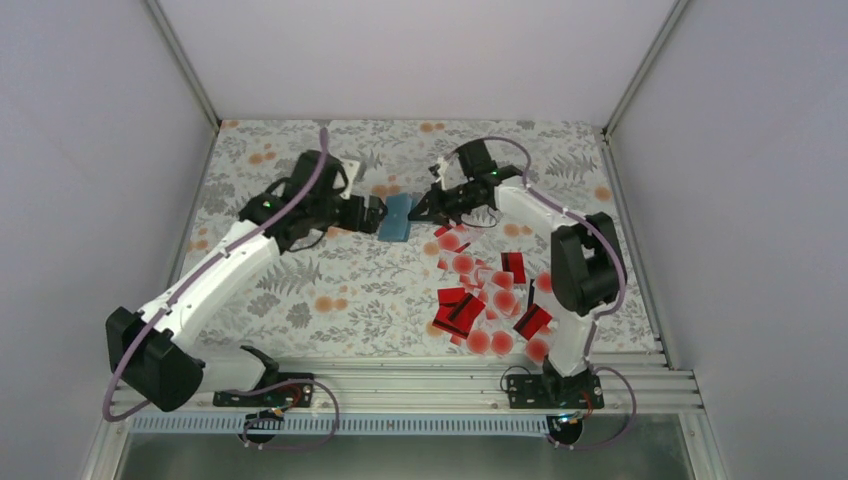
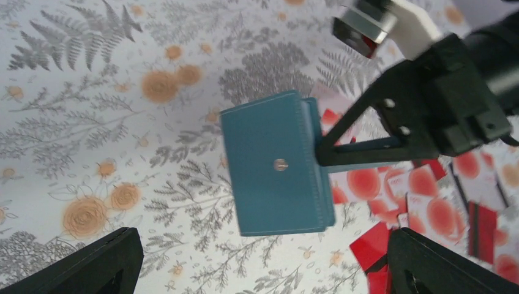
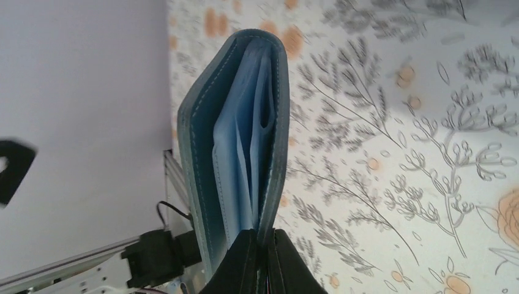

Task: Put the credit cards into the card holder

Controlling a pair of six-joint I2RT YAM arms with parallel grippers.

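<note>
Well, on the overhead camera I see the card holder (image 1: 398, 217) held above the tablecloth (image 1: 300, 290) at the far middle of the table, between the two grippers. The right gripper (image 1: 420, 208) is clamped tight on its right edge (in that wrist's own view the fingers (image 3: 245, 269) pinch just one cover, with the pale blue pockets (image 3: 238, 153) gaping beside it). The left gripper (image 1: 374, 213) stands wide open just left of the holder, grasping nothing. My left wrist camera shows its fingers (image 2: 104, 266) spread well clear of the teal face and its centre snap (image 2: 280, 164). The credit cards (image 1: 490, 300), red ones and pale red-dotted ones, lie loosely scattered on the cloth at the near right, beside the right arm (image 1: 575, 265).
</note>
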